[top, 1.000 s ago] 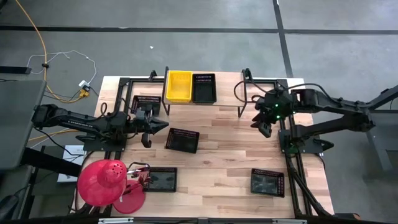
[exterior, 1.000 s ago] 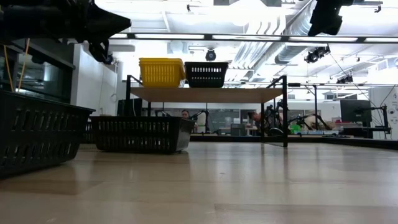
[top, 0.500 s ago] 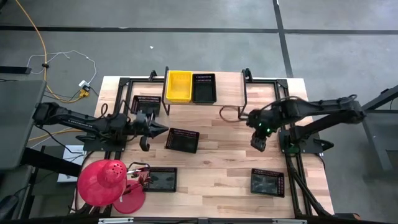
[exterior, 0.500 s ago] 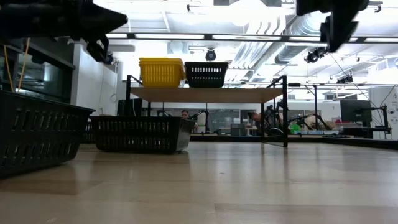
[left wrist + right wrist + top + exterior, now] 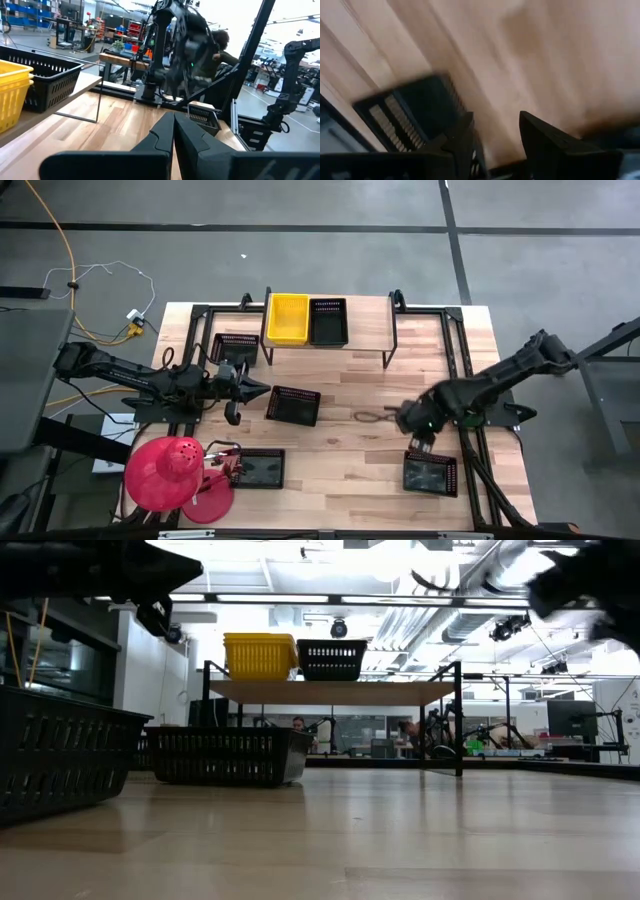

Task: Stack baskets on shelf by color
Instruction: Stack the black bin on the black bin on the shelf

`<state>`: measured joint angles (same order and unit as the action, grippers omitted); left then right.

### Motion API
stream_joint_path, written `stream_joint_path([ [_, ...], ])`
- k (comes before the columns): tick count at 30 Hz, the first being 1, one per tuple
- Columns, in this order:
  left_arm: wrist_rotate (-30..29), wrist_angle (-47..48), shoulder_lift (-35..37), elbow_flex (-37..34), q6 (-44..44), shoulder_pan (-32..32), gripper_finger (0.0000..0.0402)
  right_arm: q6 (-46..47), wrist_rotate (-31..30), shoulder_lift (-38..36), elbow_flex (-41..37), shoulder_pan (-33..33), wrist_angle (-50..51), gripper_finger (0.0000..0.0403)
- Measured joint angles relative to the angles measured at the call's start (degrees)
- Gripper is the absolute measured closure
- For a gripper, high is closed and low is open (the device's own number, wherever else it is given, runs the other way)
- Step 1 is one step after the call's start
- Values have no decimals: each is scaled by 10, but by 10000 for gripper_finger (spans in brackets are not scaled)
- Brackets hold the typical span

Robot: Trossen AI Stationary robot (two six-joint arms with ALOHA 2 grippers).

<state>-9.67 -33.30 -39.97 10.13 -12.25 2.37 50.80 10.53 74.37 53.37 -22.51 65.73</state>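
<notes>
The shelf (image 5: 365, 325), a light wood board on thin black legs, stands at the table's twelve o'clock edge. On its left end sit a yellow basket (image 5: 287, 318) and a black basket (image 5: 328, 322), side by side, upright. Four more black baskets rest on the tabletop: one (image 5: 235, 346) at ten o'clock, one (image 5: 294, 405) near centre, tilted, one (image 5: 258, 469) at seven, one (image 5: 430, 473) at five.

Two baskets (image 5: 308, 320) side by side on shelf (image 5: 368, 327)

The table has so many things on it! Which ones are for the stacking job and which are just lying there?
For the job:
yellow basket on the shelf
black basket next to it
loose black baskets on the table
right gripper, open, above one

Just lying there:
red dome
cables on the floor
</notes>
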Motion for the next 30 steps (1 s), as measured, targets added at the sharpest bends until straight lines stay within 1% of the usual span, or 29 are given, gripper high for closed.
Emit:
stream_joint_path([
  [2,0,0,0,0,3,0,401,35,22,-2,-35,-31,-30,258],
  [4,0,0,0,0,5,0,401,63,26,-5,-58,-58,-56,258],
  [12,-13,0,0,0,5,0,402,120,0,-5,-98,-121,-134,258],
  [20,-21,6,0,0,5,0,401,151,1,-5,-152,-147,-186,258],
  [26,-21,9,0,0,19,0,402,150,7,-5,-179,-152,-233,260],
  [28,-21,9,0,0,19,0,402,138,7,-5,-183,-152,-240,269],
  [30,-21,9,0,0,19,0,401,113,14,-5,-183,-152,-241,293],
])
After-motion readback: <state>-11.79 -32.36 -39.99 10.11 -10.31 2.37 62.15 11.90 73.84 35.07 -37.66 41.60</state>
